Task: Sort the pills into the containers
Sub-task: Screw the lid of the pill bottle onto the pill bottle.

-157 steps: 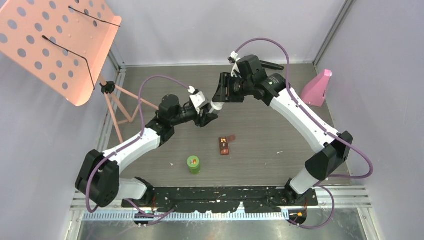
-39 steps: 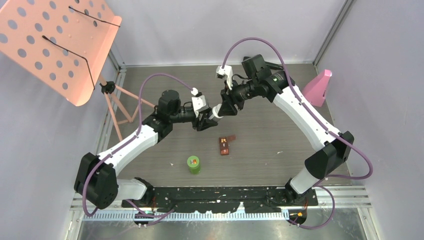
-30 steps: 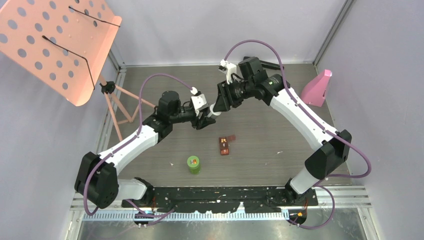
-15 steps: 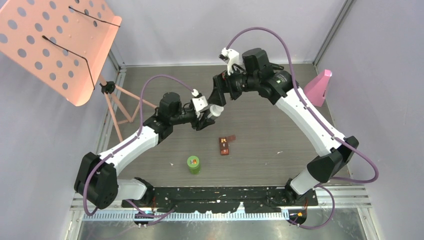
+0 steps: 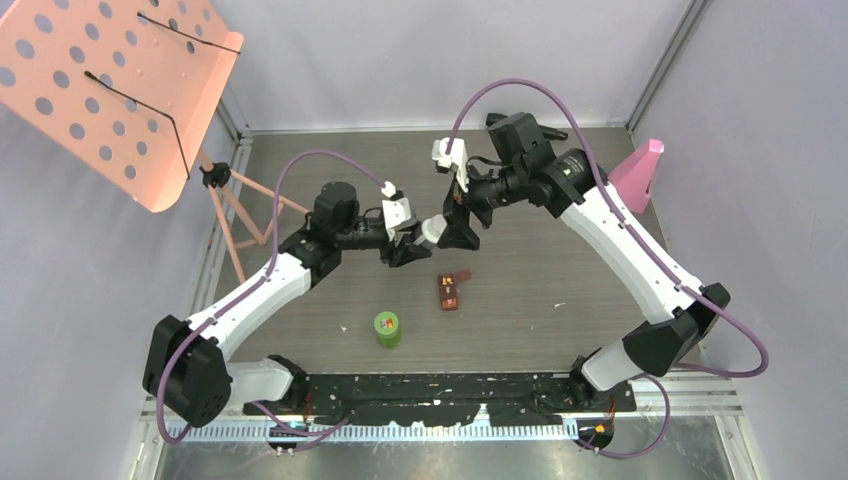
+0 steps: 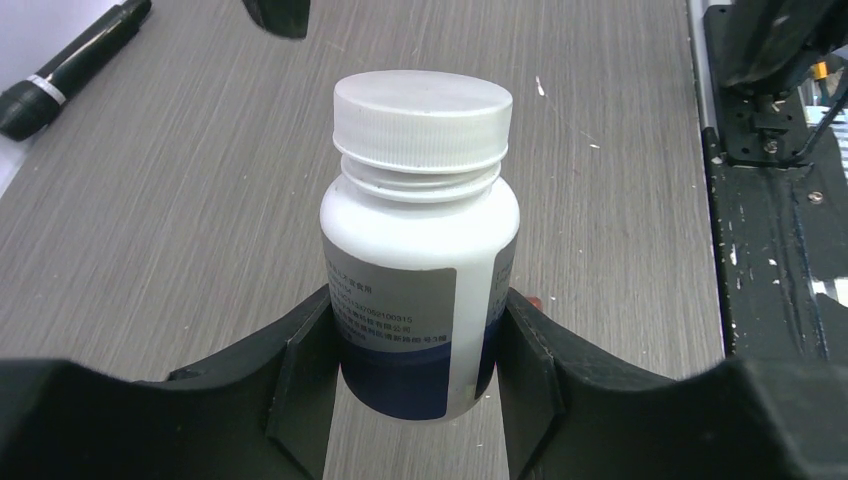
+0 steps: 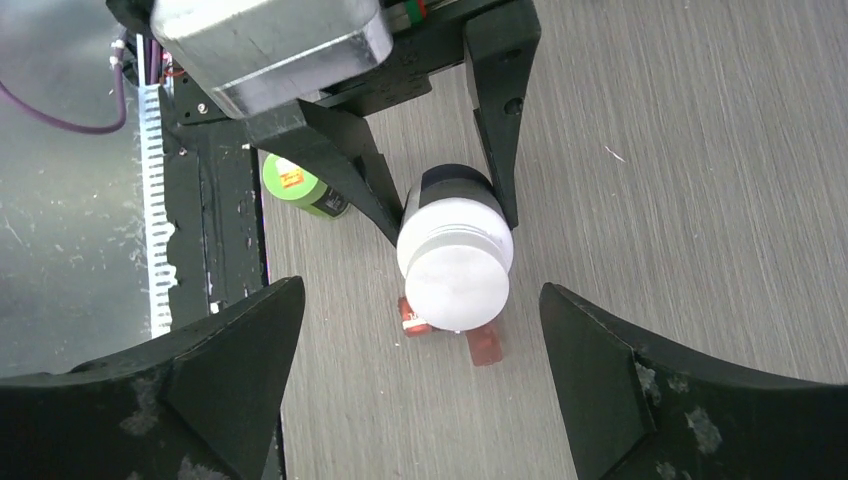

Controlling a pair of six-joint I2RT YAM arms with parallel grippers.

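Note:
My left gripper is shut on a white bottle and holds it lying level above the table. In the left wrist view the fingers clamp the bottle's blue-banded lower body, and its white ribbed cap is on. My right gripper is open, its jaws wide apart and clear of the cap, which faces it. A green-lidded bottle stands near the front. A small brown case lies open below the held bottle. I cannot make out the pills.
A pink perforated music stand rises at the far left. A pink wedge-shaped object sits at the far right by the wall. A black microphone lies at the back. The black base plate runs along the near edge.
My right gripper has opened wide at the bottle's cap. The cap stays on. My left gripper still holds the bottle.

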